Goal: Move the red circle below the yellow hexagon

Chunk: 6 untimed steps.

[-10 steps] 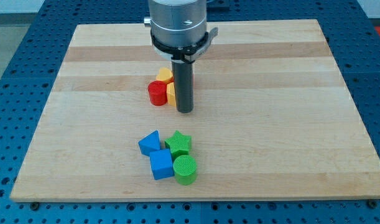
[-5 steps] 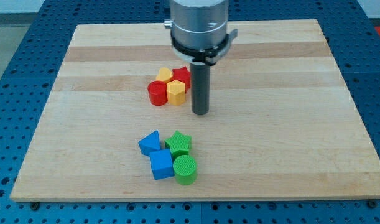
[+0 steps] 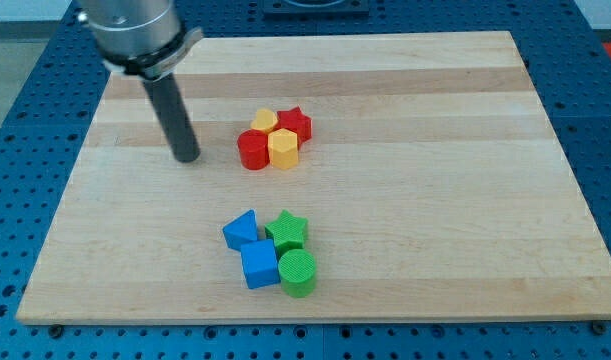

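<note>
In the upper left of the frame, the straight dark rod descends from the grey arm housing to the pale wooden board (image 3: 465, 200), and my tip (image 3: 188, 158) rests on the wood well to the left of the upper cluster, touching no block. The rod has no pincer, so nothing opens or closes and nothing is held.

Just above the frame's centre lies the upper cluster. The red plastic circle (image 3: 252, 150) is its leftmost member and touches the left side of the yellow plastic hexagon (image 3: 283, 149). Behind these sit a second yellow block (image 3: 264, 121), its shape unclear, and a red plastic star (image 3: 295, 124) at the cluster's right.

In the lower centre lies a separate group, well apart from the first: a blue triangular block (image 3: 241, 230), a blue plastic cube (image 3: 258, 264), a green plastic star (image 3: 287, 231) and a green plastic cylinder (image 3: 297, 273).

Task status, judged from this layout: the red circle stands beside the hexagon, not below it, so the goal is not met. What appears to remain is sliding the circle down and to the right, around the hexagon's lower-left corner, without disturbing the hexagon.
</note>
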Each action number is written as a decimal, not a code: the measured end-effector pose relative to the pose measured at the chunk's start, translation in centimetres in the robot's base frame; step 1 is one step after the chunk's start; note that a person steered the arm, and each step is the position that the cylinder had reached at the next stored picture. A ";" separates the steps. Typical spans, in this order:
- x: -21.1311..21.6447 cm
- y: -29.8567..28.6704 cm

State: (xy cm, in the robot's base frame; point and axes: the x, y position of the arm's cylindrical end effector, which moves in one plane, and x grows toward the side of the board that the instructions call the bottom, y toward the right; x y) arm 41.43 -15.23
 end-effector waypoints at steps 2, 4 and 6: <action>0.0 6.8; 0.8 8.9; 3.9 11.6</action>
